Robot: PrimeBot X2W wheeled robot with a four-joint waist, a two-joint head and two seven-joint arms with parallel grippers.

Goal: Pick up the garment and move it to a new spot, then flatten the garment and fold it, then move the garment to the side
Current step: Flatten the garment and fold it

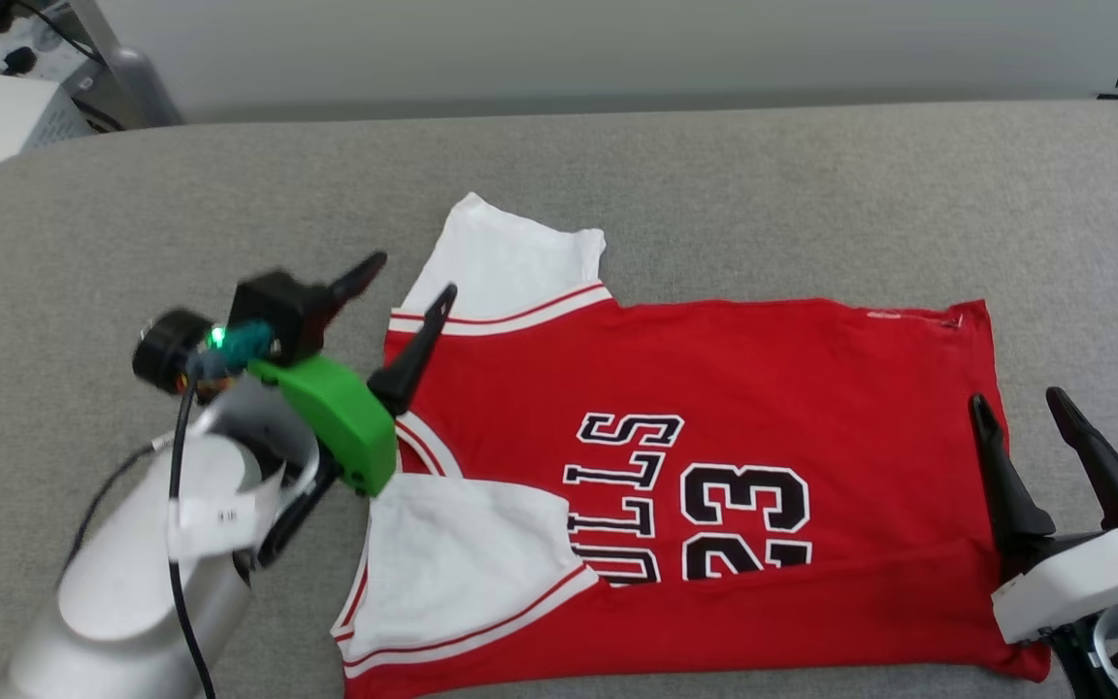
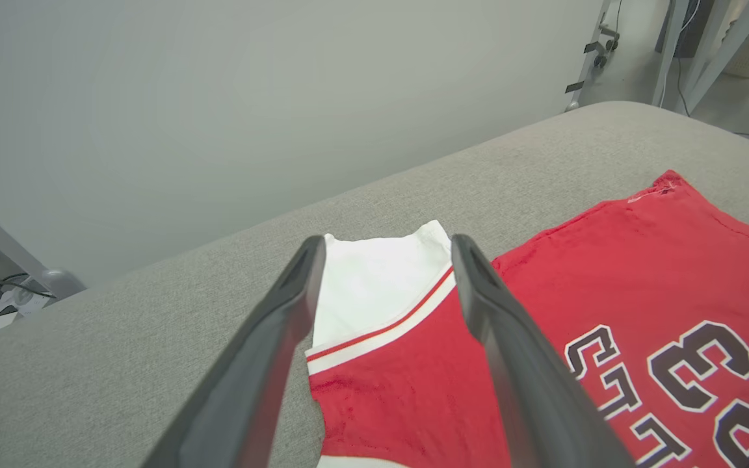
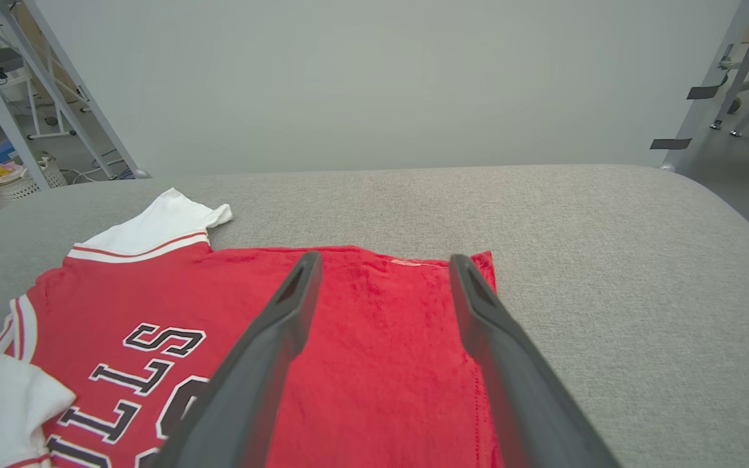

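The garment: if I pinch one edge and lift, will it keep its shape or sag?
Likely floppy: the garment lies thin and flat, and its near sleeve lies folded over the print. Probably light, being thin cloth, so a pinch should lift it. Pushed, it would likely bunch rather than slide on the textured gray surface.

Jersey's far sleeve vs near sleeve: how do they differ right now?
The far sleeve sticks out flat onto the grey surface; the near sleeve is folded in over the red front. The far sleeve hides no print; the near sleeve covers part of BULLS. Both are white with red-striped trim.
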